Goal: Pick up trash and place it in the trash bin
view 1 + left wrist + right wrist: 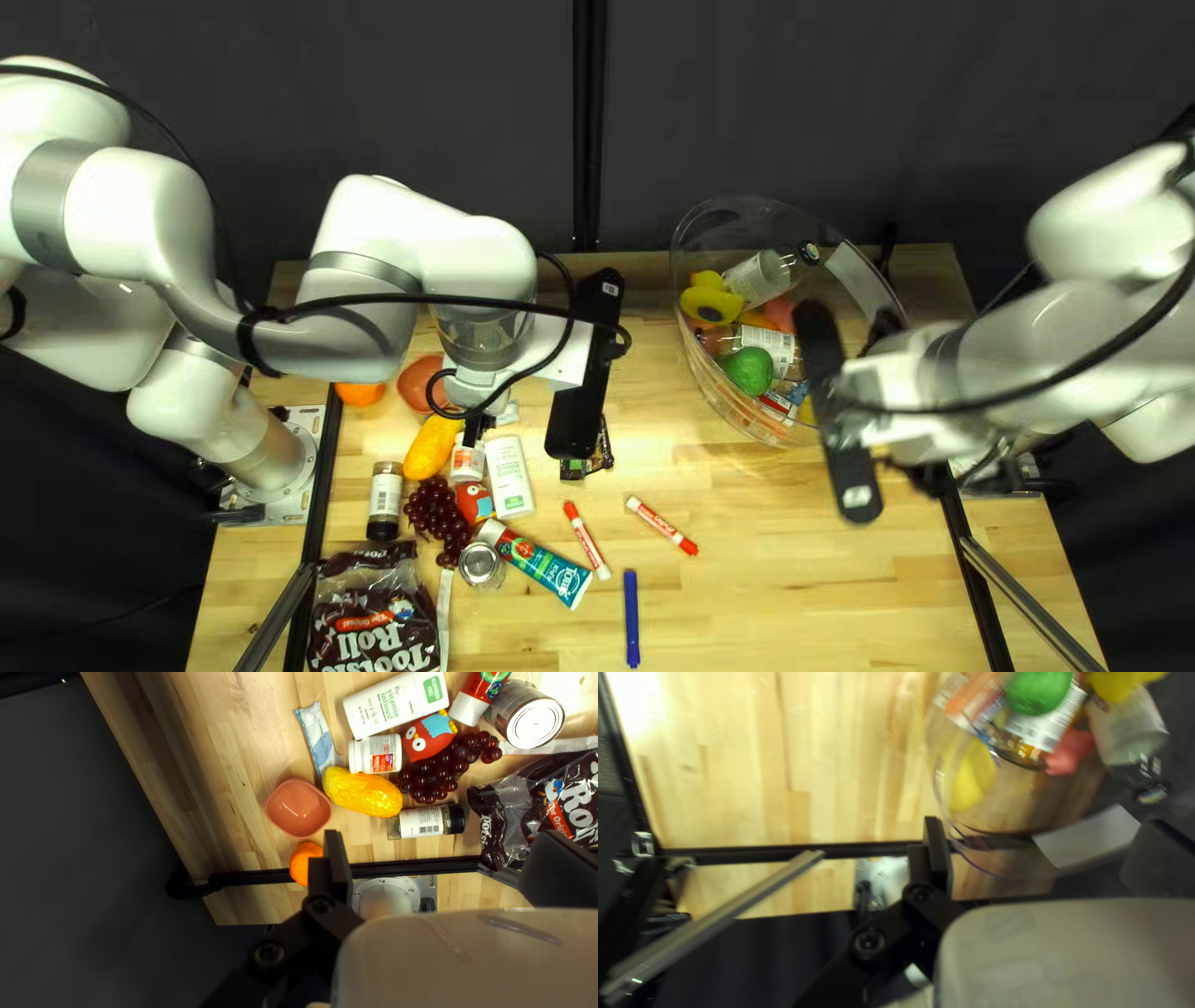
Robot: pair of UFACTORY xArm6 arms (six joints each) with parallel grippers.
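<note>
Above the table's left part is my left gripper; in the left wrist view my left gripper is open, nothing held. Ahead of it lie a crumpled blue-white wrapper, a white bottle, a pill bottle, a spice jar, a can and a candy bag. My right gripper is raised beside the clear round bin; in the right wrist view the right gripper is open and empty. The bin holds bottles, a green ball and yellow ducks.
Around the left cluster are a pink bowl, an orange, a yellow foil-like object, red grapes and a red toy. Toothpaste, red markers and a blue pen lie mid-table. Dark rails border both sides.
</note>
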